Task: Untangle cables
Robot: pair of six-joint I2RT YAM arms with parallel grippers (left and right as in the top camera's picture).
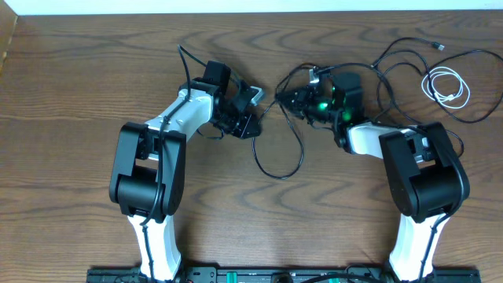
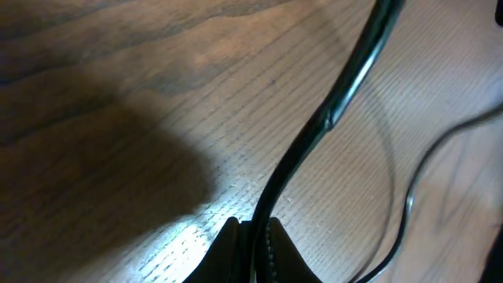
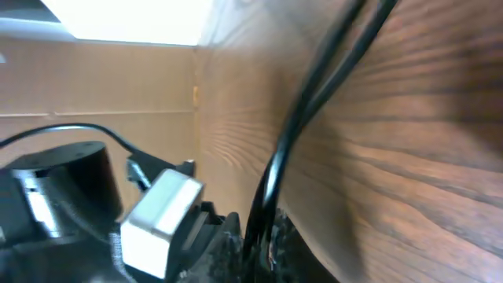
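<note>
My left gripper (image 1: 255, 110) is shut on a black cable (image 2: 330, 118); the cord leaves the jaws (image 2: 253, 236) and runs up to the right over the wood. The right gripper (image 1: 289, 98) faces it a short way off, and its jaws (image 3: 263, 236) pinch two black strands (image 3: 306, 102) that run upward. Between and below the grippers a black loop (image 1: 277, 174) lies on the table. A second black cable (image 1: 471, 118) sweeps round the far right. The white cable (image 1: 446, 86) lies coiled inside that sweep, apart from both grippers.
A thinner black cord (image 2: 401, 212) curves along the table right of the left jaws. The left gripper's mostly black body (image 3: 161, 216) fills the lower left of the right wrist view. The table's far edge (image 1: 251, 12) runs along the top.
</note>
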